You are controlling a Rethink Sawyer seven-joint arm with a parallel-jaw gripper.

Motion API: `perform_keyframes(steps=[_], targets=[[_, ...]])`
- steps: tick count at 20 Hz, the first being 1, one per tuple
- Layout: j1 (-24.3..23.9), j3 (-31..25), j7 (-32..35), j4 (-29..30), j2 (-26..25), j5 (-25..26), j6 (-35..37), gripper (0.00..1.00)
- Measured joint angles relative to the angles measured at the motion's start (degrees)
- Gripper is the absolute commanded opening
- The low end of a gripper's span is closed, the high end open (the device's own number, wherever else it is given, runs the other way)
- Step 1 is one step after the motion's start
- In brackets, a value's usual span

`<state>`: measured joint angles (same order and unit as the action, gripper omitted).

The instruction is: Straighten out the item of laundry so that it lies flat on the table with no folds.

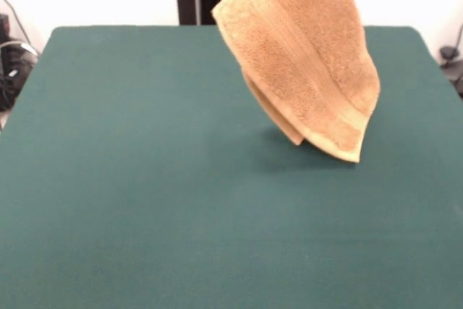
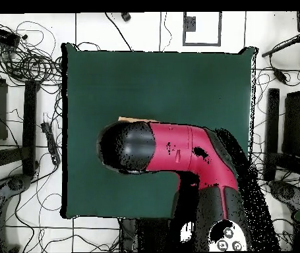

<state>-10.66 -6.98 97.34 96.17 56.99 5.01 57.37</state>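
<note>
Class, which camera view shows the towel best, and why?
The front view: the towel hangs folded above the table, band visible. Overhead, the arm hides all but a tan sliver.

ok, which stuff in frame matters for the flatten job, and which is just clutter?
Job:
- towel, hanging above the table, doubled over
- table, green cloth
- robot arm, over the table; claw hidden in both views

Clutter:
- cables on the floor round the table
- dark stands beside the table
</note>
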Motion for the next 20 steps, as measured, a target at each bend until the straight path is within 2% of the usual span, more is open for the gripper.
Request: perform_keyframes(steps=[20], targets=[[0.06,0.37,0.0,0.01,-0.02,-1.17,0.0,0.0]])
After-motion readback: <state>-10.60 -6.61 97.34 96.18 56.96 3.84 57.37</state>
